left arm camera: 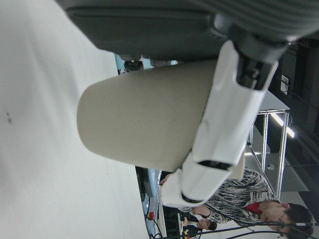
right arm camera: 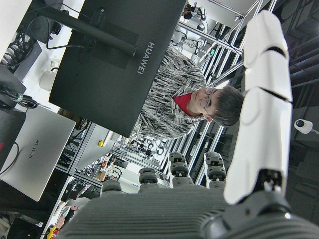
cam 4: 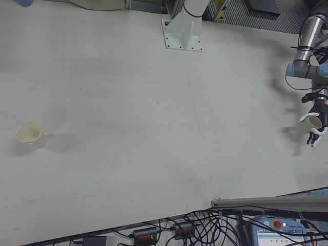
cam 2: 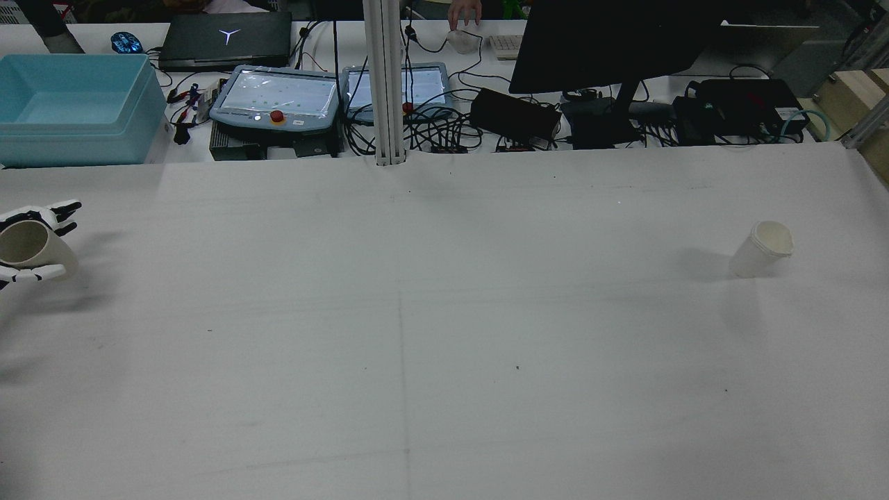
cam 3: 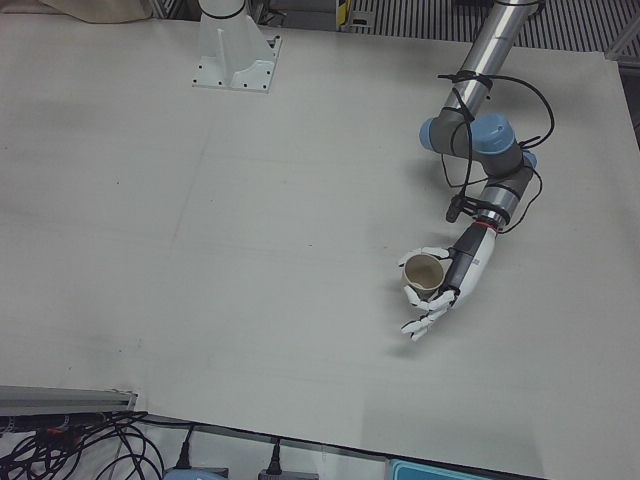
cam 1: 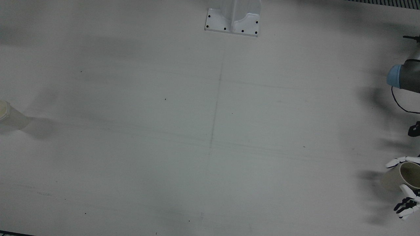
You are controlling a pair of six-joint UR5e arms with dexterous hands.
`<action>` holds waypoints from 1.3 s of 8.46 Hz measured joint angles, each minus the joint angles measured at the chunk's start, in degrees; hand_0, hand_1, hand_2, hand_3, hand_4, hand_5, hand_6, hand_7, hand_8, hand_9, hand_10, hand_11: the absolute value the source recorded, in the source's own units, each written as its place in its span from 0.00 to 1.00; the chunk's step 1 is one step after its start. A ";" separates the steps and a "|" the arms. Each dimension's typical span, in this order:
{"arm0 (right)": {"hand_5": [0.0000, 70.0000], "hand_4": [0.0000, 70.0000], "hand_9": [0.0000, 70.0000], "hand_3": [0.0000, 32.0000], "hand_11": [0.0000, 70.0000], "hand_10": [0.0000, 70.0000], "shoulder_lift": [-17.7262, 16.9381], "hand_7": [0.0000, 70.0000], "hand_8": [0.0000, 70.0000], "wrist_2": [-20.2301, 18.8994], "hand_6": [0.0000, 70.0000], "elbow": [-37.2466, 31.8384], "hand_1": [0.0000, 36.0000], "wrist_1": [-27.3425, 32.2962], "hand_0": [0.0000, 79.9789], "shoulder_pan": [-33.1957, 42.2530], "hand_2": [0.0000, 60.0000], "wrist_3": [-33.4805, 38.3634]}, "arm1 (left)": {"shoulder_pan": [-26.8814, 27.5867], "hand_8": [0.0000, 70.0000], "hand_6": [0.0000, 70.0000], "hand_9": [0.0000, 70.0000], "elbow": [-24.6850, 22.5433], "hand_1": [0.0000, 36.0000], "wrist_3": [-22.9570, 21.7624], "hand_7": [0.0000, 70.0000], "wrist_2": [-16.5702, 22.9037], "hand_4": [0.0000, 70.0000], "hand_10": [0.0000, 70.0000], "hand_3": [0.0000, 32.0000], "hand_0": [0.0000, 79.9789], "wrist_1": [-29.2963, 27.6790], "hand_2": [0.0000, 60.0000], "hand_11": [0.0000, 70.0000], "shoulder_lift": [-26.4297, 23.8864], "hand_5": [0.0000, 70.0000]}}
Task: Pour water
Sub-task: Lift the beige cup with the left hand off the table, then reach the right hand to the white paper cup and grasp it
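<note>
The left hand (cam 3: 437, 290) is clamped around a beige paper cup (cam 3: 424, 272), held upright above the counter (cam 3: 250, 250). The right hand (right arm camera: 209, 199) shows fingers spread, holding nothing. A second paper cup (cam 2: 762, 248) stands on the counter's opposite side.

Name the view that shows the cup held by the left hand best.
The left-front view: the held cup sits whole in the left hand, its mouth open to the camera. Front and rear views have it at the frame's edge, the right-front view shows it tiny, and the left hand view shows only its side.
</note>
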 measured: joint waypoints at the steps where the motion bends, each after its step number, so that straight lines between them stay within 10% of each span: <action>1: 0.14 0.09 0.06 0.00 0.00 0.00 -0.09 0.16 0.11 -0.04 0.27 -3.86 0.72 4.72 0.74 0.03 0.19 0.26 | -0.08 0.17 0.29 0.09 -3.89 1.00 -0.32 0.21 0.13 0.53 0.10 0.00 1.00 1.90 1.00 0.21 1.60 1.00; 7: 0.14 0.14 0.05 0.00 0.00 0.00 2.71 0.08 0.08 0.21 0.26 -34.70 0.75 33.61 0.75 -0.74 0.24 3.50 | -0.75 0.16 0.29 0.08 -16.98 1.00 -1.85 0.22 0.66 0.53 0.09 0.00 1.00 12.61 1.00 0.19 3.81 1.00; 11: 0.12 0.00 0.07 0.00 0.00 0.00 8.40 0.00 0.08 0.52 0.17 -51.07 0.70 42.70 0.72 -2.99 0.17 3.19 | -0.71 0.16 0.28 0.08 -18.82 1.00 -2.45 0.20 0.88 0.50 0.09 0.00 1.00 14.97 1.00 0.19 3.86 1.00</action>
